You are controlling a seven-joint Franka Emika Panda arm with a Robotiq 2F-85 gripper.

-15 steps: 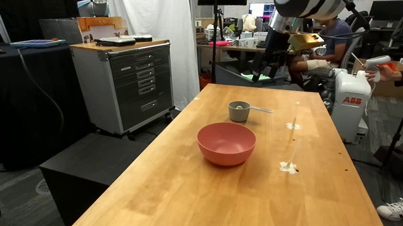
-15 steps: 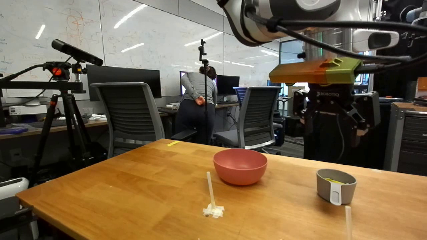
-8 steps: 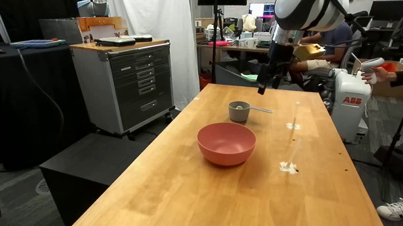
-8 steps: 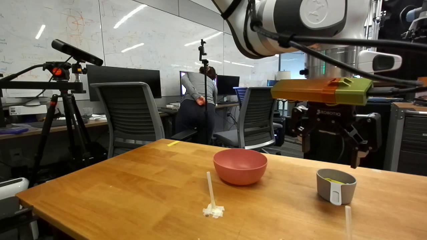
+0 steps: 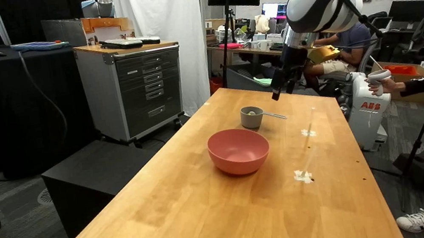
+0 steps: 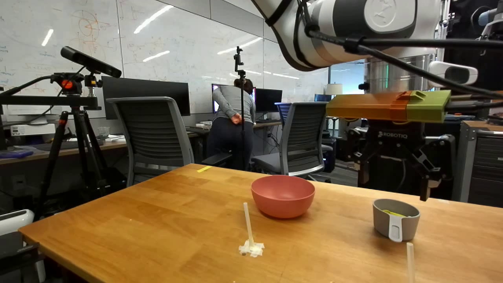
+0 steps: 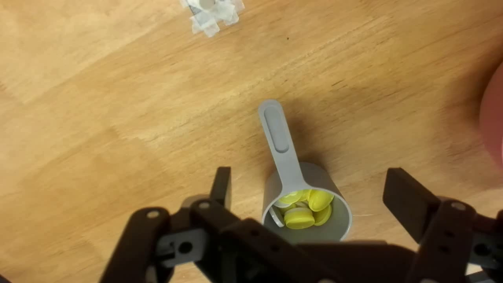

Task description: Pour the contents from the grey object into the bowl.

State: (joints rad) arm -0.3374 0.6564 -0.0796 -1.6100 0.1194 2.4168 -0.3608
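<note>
Wrist view frames the grey cup (image 7: pixel 294 181), apart from the claw (image 7: pixel 310 186), between its wide-spread jaws

The wooden table (image 6: pixel 157 220) carries a pink-red bowl (image 6: pixel 283 204); a grey cup (image 5: pixel 251 121) (its handle (image 7: pixel 279 131) jutting sideways) stands upright near it; two pale rods (image 6: pixel 248 222) rise from patches of white tape (image 6: pixel 256 249); a yellow strip (image 6: pixel 204 169) lies near one end.

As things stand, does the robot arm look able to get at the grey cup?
Probably yes, after coming lower: the gripper is open, and in the wrist view the grey cup shows between its jaws with nothing visible in the way. The pink-red bowl stands apart, to one side.
</note>
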